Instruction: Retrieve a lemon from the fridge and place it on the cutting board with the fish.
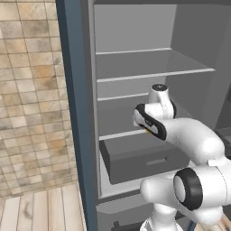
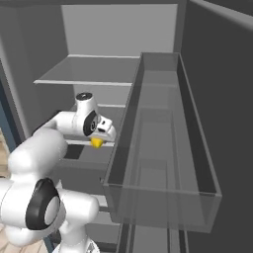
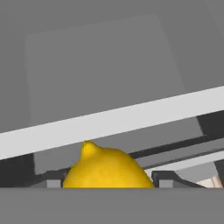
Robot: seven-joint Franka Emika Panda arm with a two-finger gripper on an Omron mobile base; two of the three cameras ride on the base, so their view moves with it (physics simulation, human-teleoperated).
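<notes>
With the lemon (image 3: 107, 168) clenched between my claw's (image 3: 107, 180) tips inside the open fridge (image 1: 135, 63), retrieval is under way; carrying it out and placing it on the cutting board remain.

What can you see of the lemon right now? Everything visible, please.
The lemon is bright yellow, smooth and matte, rounded with a small pointed nub at its top in the hand view. It sits between the gripper's two dark finger tips, which flank it closely on both sides; its lower part is cut off at the frame's bottom. In the right base view a small yellow patch pokes out under the hand, inside the open fridge, in front of the grey shelves. It appears held rather than resting on a shelf.
</notes>
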